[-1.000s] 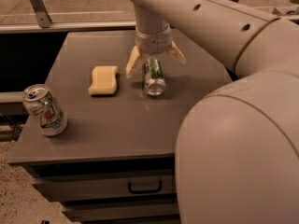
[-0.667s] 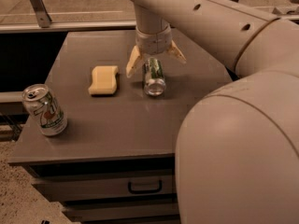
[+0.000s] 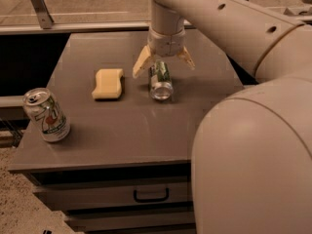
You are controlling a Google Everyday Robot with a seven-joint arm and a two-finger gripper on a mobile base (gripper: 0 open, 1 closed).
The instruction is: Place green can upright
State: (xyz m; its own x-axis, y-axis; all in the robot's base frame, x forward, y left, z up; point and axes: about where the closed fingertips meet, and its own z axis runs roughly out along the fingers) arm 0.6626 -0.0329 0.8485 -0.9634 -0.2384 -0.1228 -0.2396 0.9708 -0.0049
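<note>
Our pincer (image 3: 164, 68) hangs straight down over the far end of the green can (image 3: 160, 78), at the tip of a thick cream arm (image 3: 219, 18). Its two pale fingers (image 3: 141, 62) are spread wide, one on each side of the green can, and neither seems to press on it.

The green can lies on its side on the grey desk (image 3: 126, 130), with one shiny silver end facing us. It is not yet upright.

A yellow sponge (image 3: 108, 83) lies just to the left of the green can, apart from it. A paler 7UP can (image 3: 46, 115) stands well to the left of the green can and nearer to us.

We judge the green can to be light, smooth and thin-walled. It would roll at a nudge and dent under a hard squeeze. The best hold looks to be a gentle one across the middle of its round body, leaving both silver ends free so that it can be tipped onto one of them.
</note>
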